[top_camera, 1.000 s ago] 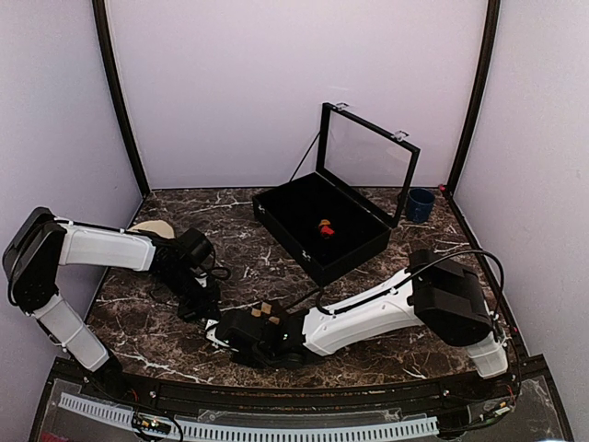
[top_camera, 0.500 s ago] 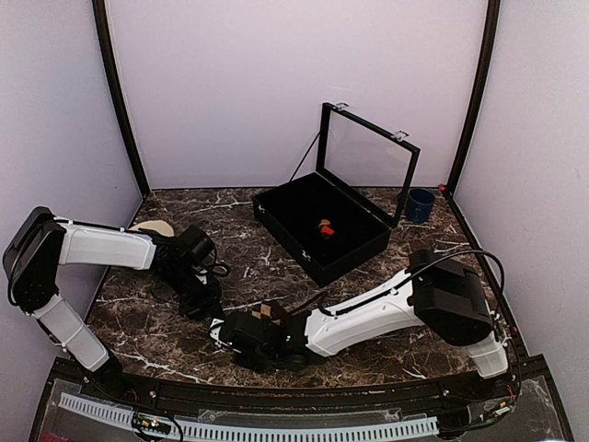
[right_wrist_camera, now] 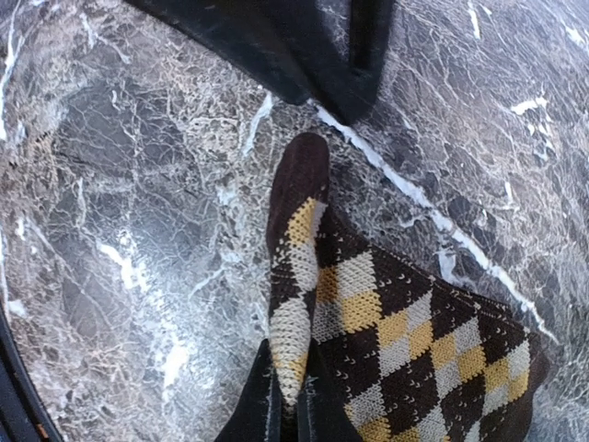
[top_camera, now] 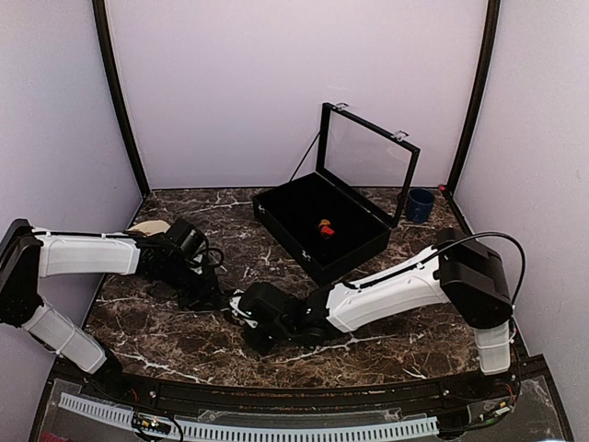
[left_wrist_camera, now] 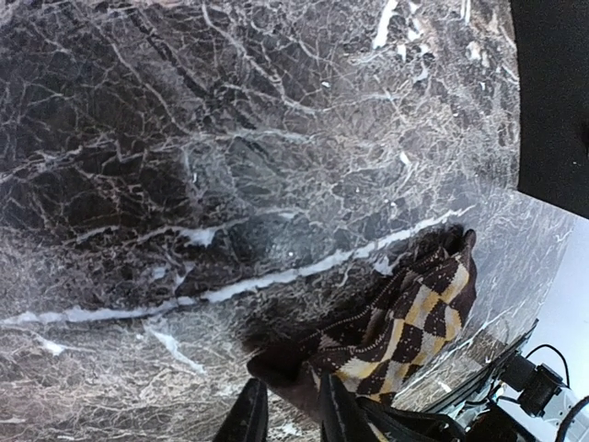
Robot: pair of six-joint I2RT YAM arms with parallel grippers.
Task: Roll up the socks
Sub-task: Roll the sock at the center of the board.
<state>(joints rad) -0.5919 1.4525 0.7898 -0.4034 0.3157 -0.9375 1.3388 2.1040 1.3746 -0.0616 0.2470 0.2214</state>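
Note:
A black sock with tan and grey diamonds (right_wrist_camera: 405, 341) lies partly bunched on the marble table (left_wrist_camera: 138, 138). My right gripper (right_wrist_camera: 293, 382) is shut on a raised fold at the sock's edge. My left gripper (left_wrist_camera: 293, 391) has its jaws apart, and the sock's dark end (left_wrist_camera: 285, 364) sits between and just past its fingertips. Seen from above, the left gripper (top_camera: 210, 296) and right gripper (top_camera: 247, 311) meet near the table's front left and cover this sock. A small red-and-orange bundle (top_camera: 324, 227), the other sock, lies in the black box (top_camera: 276, 214).
The box stands at the back centre with its glass lid (top_camera: 368, 161) raised. A blue cup (top_camera: 421, 204) is at the back right, and a tan round object (top_camera: 147, 227) at the far left behind the left arm. Purple walls close in three sides.
The right gripper has closed on the sock's fold and moved away from the front edge. The left jaws have parted. The sock's diamonds, seen from above before, are now covered.

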